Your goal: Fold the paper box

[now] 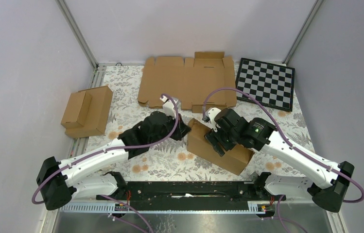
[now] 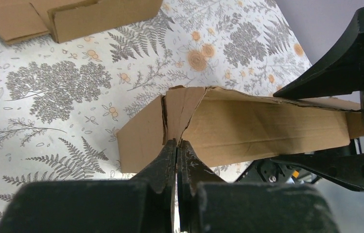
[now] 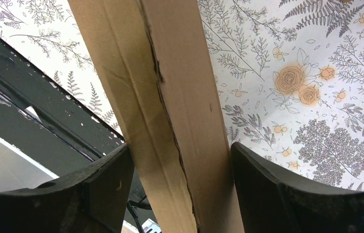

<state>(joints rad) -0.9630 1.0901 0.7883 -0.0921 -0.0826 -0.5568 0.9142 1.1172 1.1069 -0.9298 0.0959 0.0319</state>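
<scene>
The paper box point(image 1: 235, 158) is a brown cardboard mailer partly folded and still open, set slantwise mid-table between the arms. My left gripper point(image 1: 185, 127) is at its far-left end. In the left wrist view that gripper point(image 2: 177, 143) is shut on a small end flap point(image 2: 182, 109) of the box point(image 2: 267, 128). My right gripper point(image 1: 217, 141) straddles the box's middle from above. In the right wrist view the box point(image 3: 180, 97) fills the gap of the gripper point(image 3: 181, 150), with both fingers against its long sides and a seam running down its top.
A wide flat cardboard blank point(image 1: 187, 80) lies at the back. A checkered board point(image 1: 266, 83) is at the back right. Two joined small boxes point(image 1: 87, 111) sit at the left edge. The floral cloth point(image 1: 160, 162) covers the table, and a black rail point(image 1: 184, 191) runs along the near edge.
</scene>
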